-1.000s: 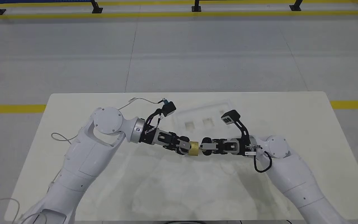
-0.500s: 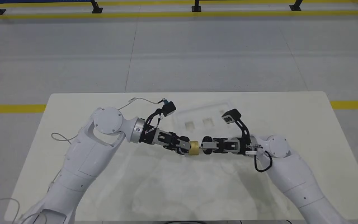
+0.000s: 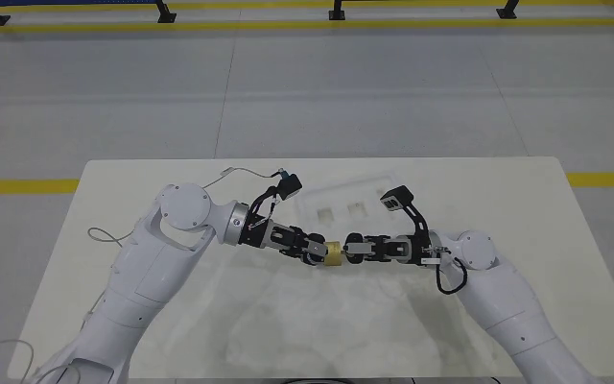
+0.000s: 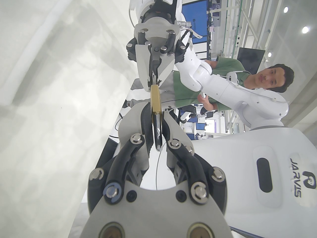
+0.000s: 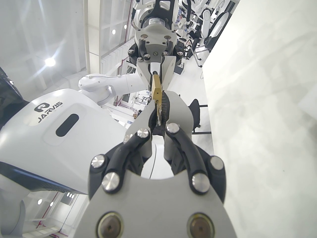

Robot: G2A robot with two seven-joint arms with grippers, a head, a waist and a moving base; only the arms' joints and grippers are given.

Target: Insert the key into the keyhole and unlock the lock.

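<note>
- Padlock [image 3: 332,252] is the small brass one. It's held up off the table [image 3: 499,202], just on the robot's side of the clear tray [image 3: 350,197], about level with the tray's middle.
- The left gripper [image 3: 315,249] comes in from the tray's left-end side. It's squeezed narrow on the silver shackle [image 4: 157,134], with the brass body sticking out past the fingertips.
- The right gripper [image 3: 353,249] comes in from the tray's right-end side, just easing open on the key [image 5: 159,117].
- The key's flat head sits between the pads, and its blade end meets the bottom face of the padlock. Can't tell how deep it's in, tbh.
- Both grippers are nose to nose with only the padlock between them, all in one line running roughly alongside the tray's near edge.
- The tray itself lies flat on the table, apart from both grippers.
- A thin white cable [image 3: 235,171] lies on the table out past the tray's far left corner.
</note>
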